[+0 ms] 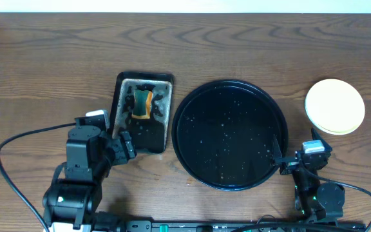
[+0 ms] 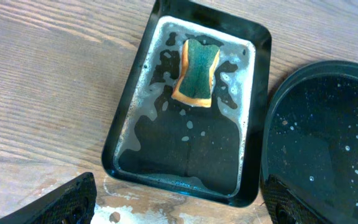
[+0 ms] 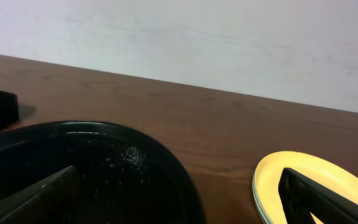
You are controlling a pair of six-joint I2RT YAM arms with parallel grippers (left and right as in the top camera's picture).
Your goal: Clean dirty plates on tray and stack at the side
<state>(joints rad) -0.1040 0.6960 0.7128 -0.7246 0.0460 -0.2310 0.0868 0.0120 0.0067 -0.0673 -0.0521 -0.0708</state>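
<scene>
Overhead view: we see the round black tray (image 1: 230,134) at the centre of the wooden desk (image 1: 57,58), carrying no plates, only scattered water droplets. The stack of plates (image 1: 335,106) sits on the desk to the tray's right, apart from its rim, with the yellow plate (image 3: 303,180) on top. We cannot tell how many plates lie beneath it. The stack is ahead of the right gripper (image 1: 281,161) and a little to its right, so the right arm is much the nearer. Being round, the plates offer no long axis to line up with. The right gripper is raised at the tray's near right edge, its fingers spread wide and holding nothing. The left gripper (image 1: 122,147) is across the tray, just before the rectangular tray (image 1: 122,90) with its sponge (image 1: 142,103) in a soapy puddle. It too is spread apart and empty. We judge the stacking complete.
</scene>
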